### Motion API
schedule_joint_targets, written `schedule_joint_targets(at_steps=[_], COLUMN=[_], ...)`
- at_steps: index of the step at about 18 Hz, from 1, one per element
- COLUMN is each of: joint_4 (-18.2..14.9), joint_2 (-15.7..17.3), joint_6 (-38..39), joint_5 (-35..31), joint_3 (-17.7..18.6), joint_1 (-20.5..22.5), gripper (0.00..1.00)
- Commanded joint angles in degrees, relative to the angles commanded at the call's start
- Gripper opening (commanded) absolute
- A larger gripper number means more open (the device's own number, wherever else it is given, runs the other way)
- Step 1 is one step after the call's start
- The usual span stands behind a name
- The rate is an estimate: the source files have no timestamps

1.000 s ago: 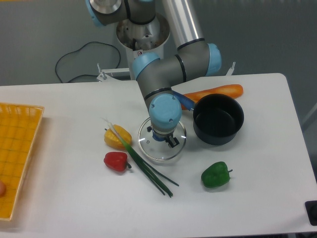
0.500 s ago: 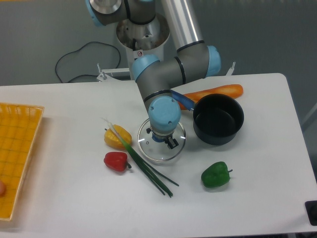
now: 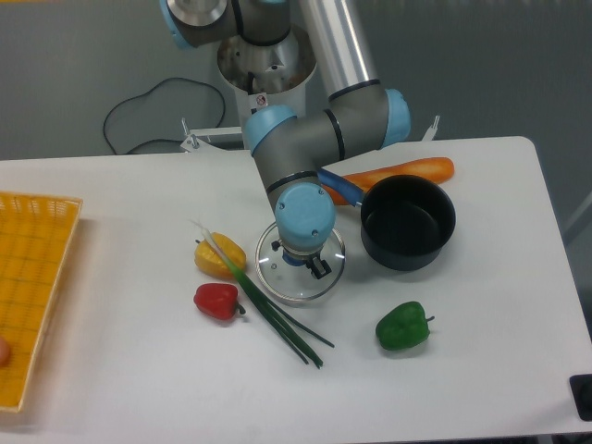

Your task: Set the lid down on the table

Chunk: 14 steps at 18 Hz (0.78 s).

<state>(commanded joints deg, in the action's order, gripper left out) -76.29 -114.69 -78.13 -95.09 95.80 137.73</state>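
The round glass lid with a thin metal rim lies on or just above the white table, left of the black pot. My gripper points steeply down over the lid's centre, at its blue knob, which the wrist mostly hides. I cannot tell whether the fingers still pinch the knob. The lid's rim touches the green onion.
A yellow pepper and a red pepper lie left of the lid. A green pepper lies to the front right. A carrot lies behind the pot. A yellow mesh tray stands at the left edge.
The gripper and the lid have barely moved over the last second. The other objects have not moved.
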Motion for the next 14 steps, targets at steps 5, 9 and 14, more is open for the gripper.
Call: schedule_joint_targets(at_steps=[5,9,14], joint_4=[0.0,0.0,-0.1], joint_2=[-0.7,-0.9,-1.1], joint_6=[0.2,0.2,0.2], joint_5=[-0.9,-1.6,-1.7], joint_3=[0.1,0.0,0.1], joint_1=[-0.8,-1.1,-1.1], gripper=[0.64,0.65,0.69])
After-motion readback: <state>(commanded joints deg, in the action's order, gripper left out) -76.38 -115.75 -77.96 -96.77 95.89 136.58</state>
